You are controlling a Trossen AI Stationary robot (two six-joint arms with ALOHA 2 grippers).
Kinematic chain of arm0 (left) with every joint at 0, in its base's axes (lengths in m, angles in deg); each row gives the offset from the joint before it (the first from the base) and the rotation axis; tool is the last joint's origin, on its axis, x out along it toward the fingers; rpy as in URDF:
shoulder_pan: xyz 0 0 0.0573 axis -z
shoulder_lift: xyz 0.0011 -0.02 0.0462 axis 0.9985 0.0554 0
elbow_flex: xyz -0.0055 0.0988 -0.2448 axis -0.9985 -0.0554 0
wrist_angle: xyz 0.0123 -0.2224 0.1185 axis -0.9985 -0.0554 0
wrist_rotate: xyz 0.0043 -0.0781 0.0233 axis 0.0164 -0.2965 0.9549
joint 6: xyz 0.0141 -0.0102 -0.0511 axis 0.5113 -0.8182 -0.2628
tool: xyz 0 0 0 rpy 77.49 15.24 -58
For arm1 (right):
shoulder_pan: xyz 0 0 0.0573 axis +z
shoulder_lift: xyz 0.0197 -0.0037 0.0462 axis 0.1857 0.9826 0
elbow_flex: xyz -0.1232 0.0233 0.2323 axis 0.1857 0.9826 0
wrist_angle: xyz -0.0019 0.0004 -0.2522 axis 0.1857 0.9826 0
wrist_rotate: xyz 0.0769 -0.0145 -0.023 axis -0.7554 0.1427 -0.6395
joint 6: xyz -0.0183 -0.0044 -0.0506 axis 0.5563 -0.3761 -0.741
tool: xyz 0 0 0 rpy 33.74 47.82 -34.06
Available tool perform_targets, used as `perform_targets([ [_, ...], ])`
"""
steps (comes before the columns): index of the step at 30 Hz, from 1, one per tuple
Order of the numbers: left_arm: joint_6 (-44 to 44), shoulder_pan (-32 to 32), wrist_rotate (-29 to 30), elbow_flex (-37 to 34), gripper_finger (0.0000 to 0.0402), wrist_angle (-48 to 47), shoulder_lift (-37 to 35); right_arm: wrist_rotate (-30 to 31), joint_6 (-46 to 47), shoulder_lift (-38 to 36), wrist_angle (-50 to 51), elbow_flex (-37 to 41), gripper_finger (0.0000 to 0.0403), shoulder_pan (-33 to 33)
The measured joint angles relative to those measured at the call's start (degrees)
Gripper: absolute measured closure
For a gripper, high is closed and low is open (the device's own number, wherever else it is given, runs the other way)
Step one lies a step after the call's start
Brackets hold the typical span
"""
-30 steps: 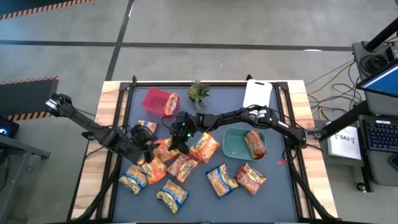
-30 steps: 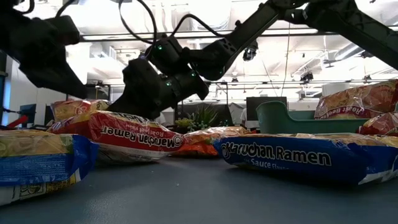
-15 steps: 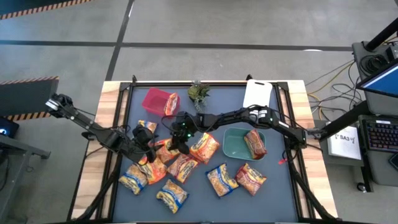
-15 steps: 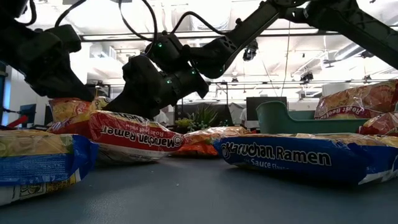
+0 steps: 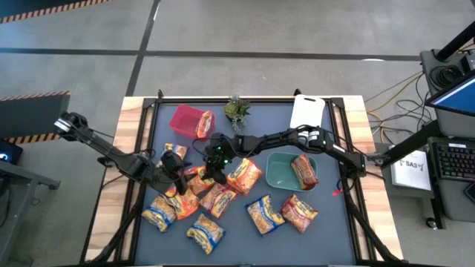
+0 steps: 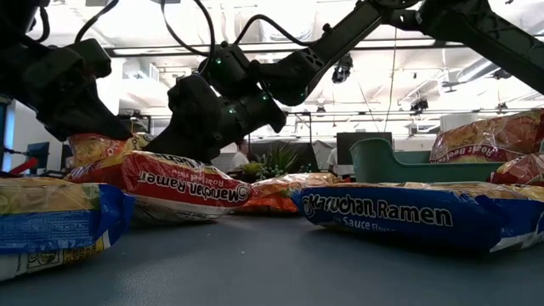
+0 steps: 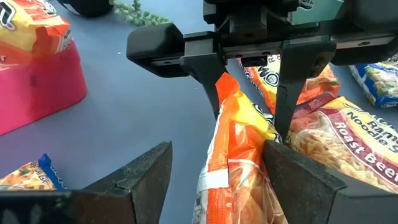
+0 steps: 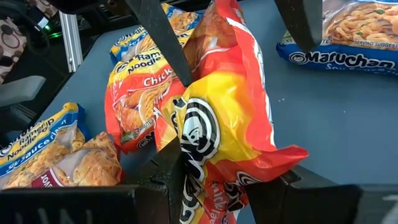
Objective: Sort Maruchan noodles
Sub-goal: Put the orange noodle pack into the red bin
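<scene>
High view: the crinkly orange plastic noodle packet (image 5: pixel 199 178) sits in the middle of the dark surface (image 5: pixel 326 237), between the left hand (image 5: pixel 178 167) and the right hand (image 5: pixel 214 165). Both arms converge on it, so the main risk, as I judge it, is the two hands knocking together when either moves. A pink plastic bin (image 5: pixel 187 119) with one packet in it stands at the far edge, a teal bowl (image 5: pixel 279 172) holding another packet to the right, and a small green plant (image 5: pixel 237 111) and a white cutting board (image 5: pixel 307 111) behind. Loose packets crowd the near side and could be dragged along.

Low view: the dark arms hang over a red packet (image 6: pixel 174 189) lying flat, with a blue-edged packet (image 6: pixel 416 212) further right. Which arm is which cannot be told here.

Left wrist view: the left hand's fingers (image 7: pixel 146 177) are spread wide on either side of the orange packet (image 7: pixel 239 155), not gripping it. The right hand's fingers (image 7: pixel 283 87) pinch the packet's upper end.

Right wrist view: the right hand (image 8: pixel 214 180) is closed on the orange packet (image 8: pixel 227 118), which stands up crumpled. The slick film could slip out of that narrow pinch, or the packet could swing into the packets heaped beside it (image 8: pixel 134 99).
</scene>
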Motion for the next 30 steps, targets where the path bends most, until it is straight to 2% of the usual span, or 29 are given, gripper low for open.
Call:
perform_targets([
  [11,0.7,0.0,-0.1,0.0,0.0181,3.4,4.5,0.3,-0.3,-0.1,1.1,0.0,0.0280,0.0],
  [23,2.7,0.0,-0.7,1.7,0.0303,3.0,6.9,2.0,1.3,-0.2,2.4,0.0,0.0233,0.0],
  [26,4.2,0.0,-0.9,2.9,0.0320,2.5,6.9,1.6,1.9,-0.4,2.5,0.0,0.0222,-0.3],
  [30,4.8,0.0,-1.1,5.8,0.0324,-2.8,6.9,1.6,2.2,-1.3,4.2,0.0,0.0211,-1.1],
])
